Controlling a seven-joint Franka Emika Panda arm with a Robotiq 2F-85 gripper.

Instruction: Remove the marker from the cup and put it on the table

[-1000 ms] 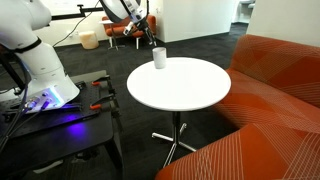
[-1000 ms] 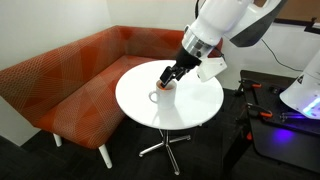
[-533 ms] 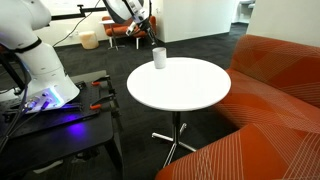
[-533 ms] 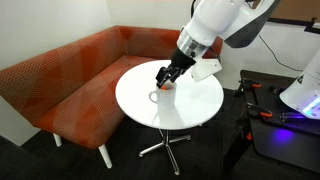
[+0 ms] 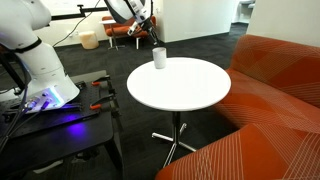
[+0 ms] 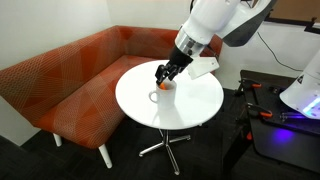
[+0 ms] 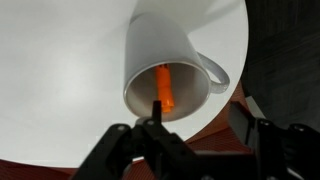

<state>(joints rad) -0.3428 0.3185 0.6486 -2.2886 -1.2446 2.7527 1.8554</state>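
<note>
A white mug (image 7: 165, 62) stands near the edge of the round white table (image 7: 60, 60), with an orange marker (image 7: 164, 87) inside it. My gripper (image 7: 200, 110) hovers just over the mug with its jaws part open; one fingertip (image 7: 155, 108) lies in front of the marker's lower end, the other is off beside the handle. Nothing is held. In both exterior views the gripper (image 6: 163, 74) (image 5: 147, 38) sits just above the mug (image 6: 159, 96) (image 5: 159, 57).
An orange-red corner sofa (image 6: 60, 80) wraps round the table (image 6: 185, 105) and shows in an exterior view (image 5: 275, 90). A dark bench with the robot base (image 5: 45, 85) and tools stands beside the table. The table pedestal (image 5: 176, 140) stands below.
The gripper has drifted slightly downward and toward the sofa above the mug. The mug and marker have not moved.
</note>
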